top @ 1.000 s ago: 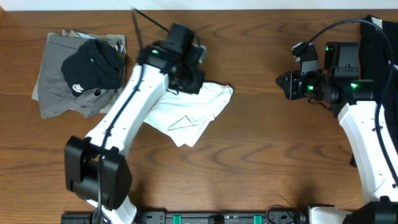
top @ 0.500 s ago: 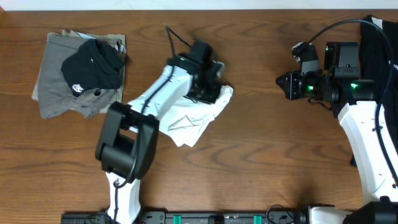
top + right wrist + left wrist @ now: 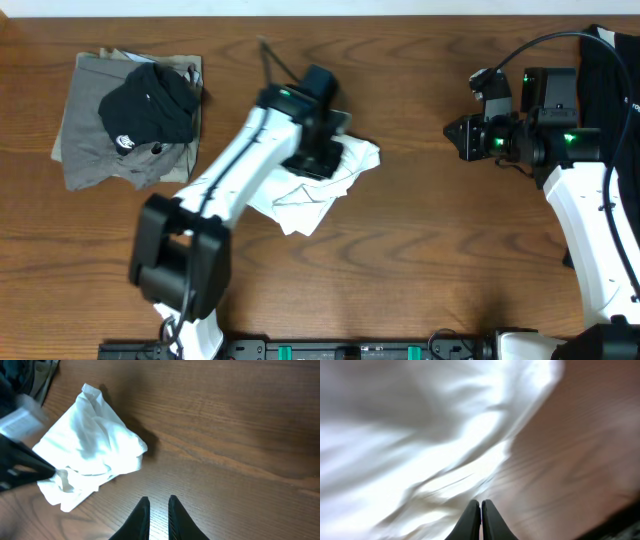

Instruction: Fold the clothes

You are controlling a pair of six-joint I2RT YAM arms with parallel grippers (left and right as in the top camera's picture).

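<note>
**Q:** Where is the garment, and what is each pincer doing?

**A:** The white T-shirt [image 3: 305, 195] lies crumpled and unfolded at centre frame on the desk [image 3: 420, 260]. The left pincer [image 3: 318, 152] sits over the shirt's upper right corner. In the left wrist view its fingers are pressed together at the cloth's edge, but whether a fold is caught between them cannot be told. The right pincer [image 3: 462, 137] is at the right of the frame, well apart from the shirt, with its fingers slightly parted and nothing in them. At upper left, a black garment [image 3: 150, 105] rests on a grey-khaki garment [image 3: 85, 140].

**Q:** What could go wrong from here?

**A:** Most likely a shallow pinch, so the soft cotton slips free under a pull. Or several bunched layers rise together and the shirt drags as a lump instead of spreading flat. With only one arm engaged, the free side could tuck under itself.
</note>
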